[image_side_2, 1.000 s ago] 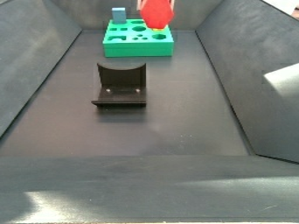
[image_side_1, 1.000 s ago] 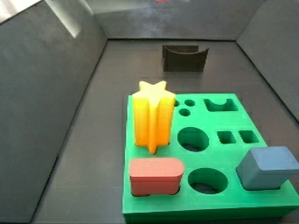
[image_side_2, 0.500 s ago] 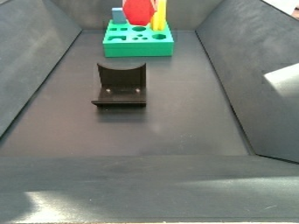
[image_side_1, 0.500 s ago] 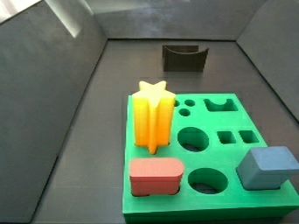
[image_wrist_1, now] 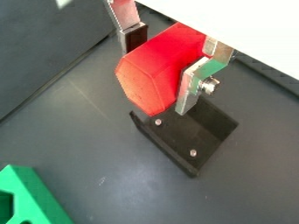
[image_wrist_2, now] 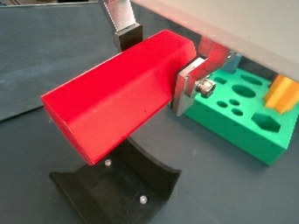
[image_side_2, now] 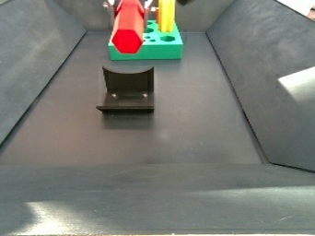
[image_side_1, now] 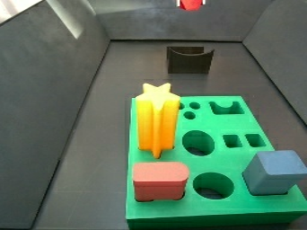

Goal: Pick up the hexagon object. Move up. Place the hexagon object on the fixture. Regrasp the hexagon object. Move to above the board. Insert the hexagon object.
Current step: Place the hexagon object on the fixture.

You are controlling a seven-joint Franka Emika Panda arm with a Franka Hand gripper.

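Wrist views show the gripper (image_wrist_1: 163, 54) pinching the hexagon (image_wrist_1: 158, 70) directly above the fixture (image_wrist_1: 187, 134). Best to lower straight, seating its length in the notch before the fingers (image_wrist_2: 191, 83) release.

Lab test rig, grey-walled bin (image_side_2: 50, 83), fixture (image_side_2: 127, 90)

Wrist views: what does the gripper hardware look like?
The gripper, above the fixture, has two flat silver metal finger plates with dark pads on their inner faces. One plate carries a silver bolt and nut. No cables or markings show.
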